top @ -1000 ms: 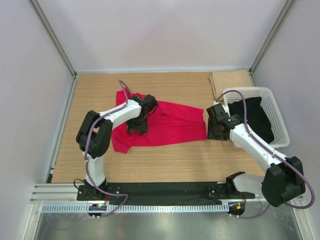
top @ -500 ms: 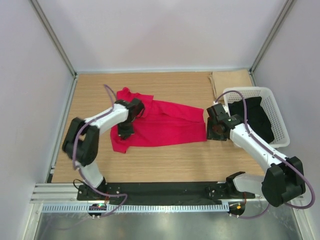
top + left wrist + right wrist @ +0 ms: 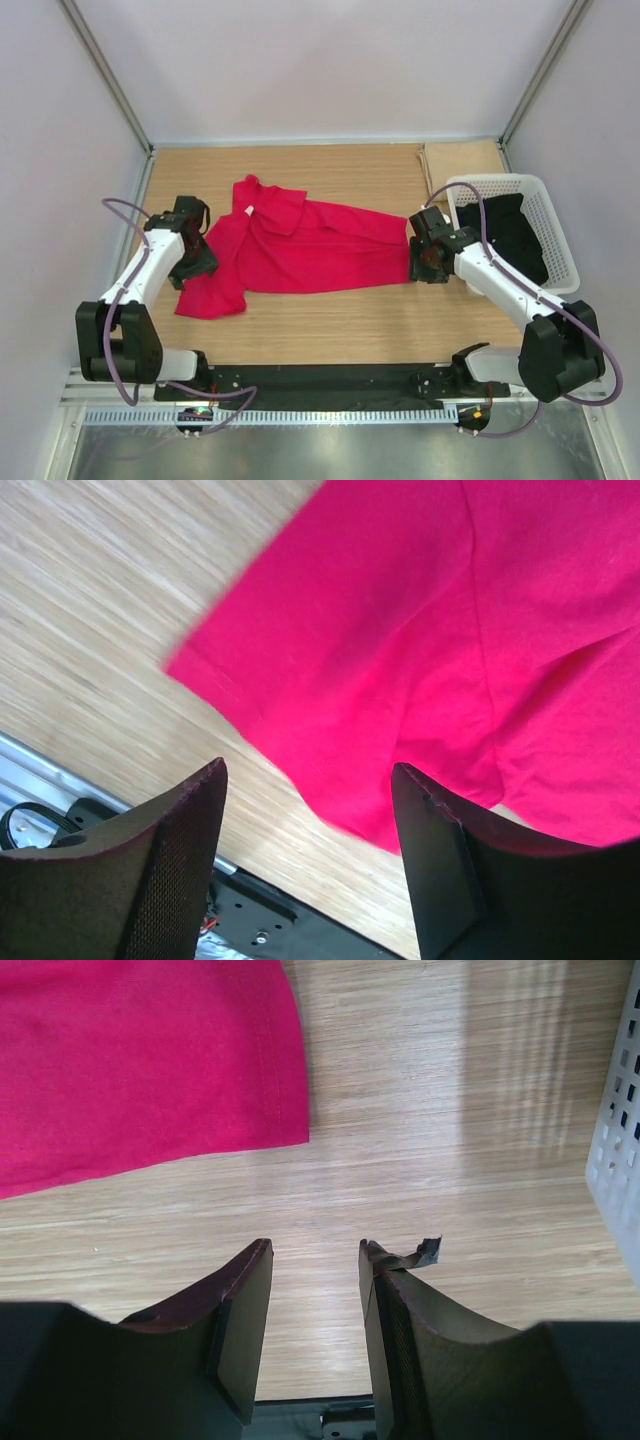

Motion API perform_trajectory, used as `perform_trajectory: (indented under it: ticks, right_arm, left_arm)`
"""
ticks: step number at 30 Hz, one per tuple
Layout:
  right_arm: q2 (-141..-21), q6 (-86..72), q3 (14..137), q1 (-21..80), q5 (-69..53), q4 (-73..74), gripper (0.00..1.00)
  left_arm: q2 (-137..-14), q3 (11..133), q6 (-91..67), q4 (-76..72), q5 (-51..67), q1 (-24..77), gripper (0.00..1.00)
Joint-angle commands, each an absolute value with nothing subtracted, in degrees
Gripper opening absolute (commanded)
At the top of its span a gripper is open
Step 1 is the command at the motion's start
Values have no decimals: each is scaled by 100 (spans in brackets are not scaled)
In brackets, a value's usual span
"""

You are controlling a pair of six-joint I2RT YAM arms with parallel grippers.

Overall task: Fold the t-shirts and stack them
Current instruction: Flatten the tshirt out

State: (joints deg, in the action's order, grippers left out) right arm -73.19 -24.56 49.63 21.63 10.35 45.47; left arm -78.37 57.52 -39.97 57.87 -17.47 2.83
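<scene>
A crimson red t-shirt (image 3: 310,245) lies spread across the wooden table, collar towards the back left. My left gripper (image 3: 195,262) is at the shirt's left end, low over its near left edge. In the left wrist view it (image 3: 307,772) is open and empty, with the red cloth (image 3: 400,630) just ahead of the fingertips. My right gripper (image 3: 425,262) is at the shirt's right edge. In the right wrist view it (image 3: 315,1247) is open and empty over bare wood, with the shirt's corner (image 3: 140,1050) ahead on the left.
A white lattice basket (image 3: 560,240) at the right holds a dark cloth (image 3: 505,235); its wall shows in the right wrist view (image 3: 615,1150). A folded tan cloth (image 3: 462,158) lies at the back right. White walls enclose the table.
My left arm swung left from the middle of the shirt to its left end, and the shirt's left part now lies drawn out further left. My right gripper edged slightly left.
</scene>
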Motion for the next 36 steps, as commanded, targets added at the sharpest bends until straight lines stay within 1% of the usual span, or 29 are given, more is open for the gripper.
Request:
perform_trajectory:
  ticks: [1, 4, 6, 7, 9, 10, 11, 15, 16, 19, 24, 26, 29, 30, 36]
  right_arm:
    - [-7286, -2514, 5203, 2171, 932, 4456, 47]
    - [-7234, -2505, 5150, 2180, 914, 4456, 47]
    - [-7198, -2505, 5133, 2180, 870, 4509, 47]
    - [-7172, -2531, 5107, 2171, 844, 4517, 47]
    - [-7102, -2549, 5071, 2171, 765, 4526, 47]
    - [-7067, -2592, 5036, 2180, 712, 4526, 47]
    - [-7032, -2593, 5001, 2180, 616, 4535, 47]
    - [-7075, -2637, 4992, 2180, 353, 4588, 47]
    - [-7101, -2637, 5010, 2171, 273, 4597, 47]
    - [-7215, -2602, 4966, 2171, 71, 4527, 47]
    - [-7453, -2488, 4939, 2171, -132, 4298, 47]
    - [-7550, -2487, 4966, 2180, -210, 4228, 47]
    - [-7602, -2444, 5018, 2171, -421, 4201, 46]
    - [-7611, -2409, 5045, 2180, -439, 4201, 46]
    - [-7752, -2180, 5168, 2180, -535, 4166, 46]
  left_arm:
    - [-7550, 5573, -4043, 5652, -1609, 237, 69]
    - [-7488, 5459, -4078, 5537, -1372, 62, 67]
    - [-7462, 5371, -4069, 5458, -1100, -455, 66]
    - [-7418, 5257, -4035, 5449, -899, -979, 64]
    - [-7331, 5116, -4008, 5327, -634, -1622, 60]
    - [-7260, 5028, -3982, 5265, -485, -1904, 55]
    - [-7242, 5071, -3990, 5256, -309, -2403, 51]
    - [-7470, 5203, -4183, 5282, -45, -2934, 50]
    - [-7514, 5177, -4227, 5152, -35, -2996, 47]
    - [-7646, 5001, -4342, 4800, 167, -3164, 44]
    - [-8006, 5220, -4027, 4764, 44, -3261, 46]
    - [-8129, 5317, -3894, 4755, -263, -3305, 46]
    - [-8261, 5370, -3718, 4685, -97, -3313, 39]
    - [-8297, 5361, -3718, 4702, -114, -3313, 38]
    - [-8393, 5151, -3577, 4448, -211, -3322, 40]
